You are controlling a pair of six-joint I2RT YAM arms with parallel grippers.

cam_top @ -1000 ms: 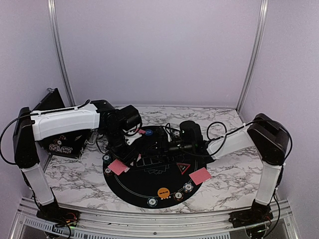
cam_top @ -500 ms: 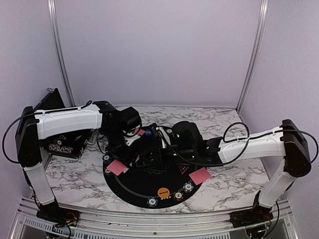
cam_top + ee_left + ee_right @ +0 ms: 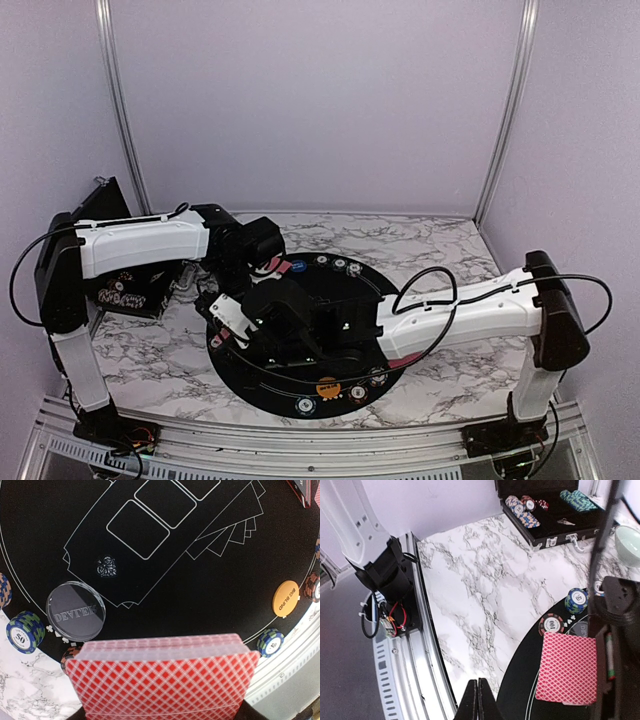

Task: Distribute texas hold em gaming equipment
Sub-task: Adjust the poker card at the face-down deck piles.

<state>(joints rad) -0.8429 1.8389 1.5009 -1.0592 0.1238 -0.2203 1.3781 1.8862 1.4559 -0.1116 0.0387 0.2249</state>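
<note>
- Your right gripper (image 3: 478,696) has its fingers pressed together, and nothing shows between them. In the right wrist view the tips hang over the white marble table (image 3: 485,590), just off the left rim of the large round black mat (image 3: 519,684).
- The red diamond-backed deck in your left gripper is held above the mat just inside that rim. It is off to the side of the right fingertips and apart from them, with its long axis roughly parallel to the fingers. A dark striped "100" poker chip (image 3: 551,625) sits on the rim just beyond it.
- In the left wrist view, your left gripper (image 3: 165,707) is pinching a thick red diamond-backed deck of cards (image 3: 165,672) above the mat, long edge across the frame. The fingers themselves are cut off at the bottom corners.
- Past the deck, a clear round lettered disc (image 3: 75,611) and an orange round "big blind" disc (image 3: 286,598) rest on the mat.
- In the top view, the right arm stretches across the mat and hides its middle. You cannot make out either gripper's fingertips there.
- Both wrists meet near the mat's left rim, so the deck looks like a short reach for your right gripper.
</note>
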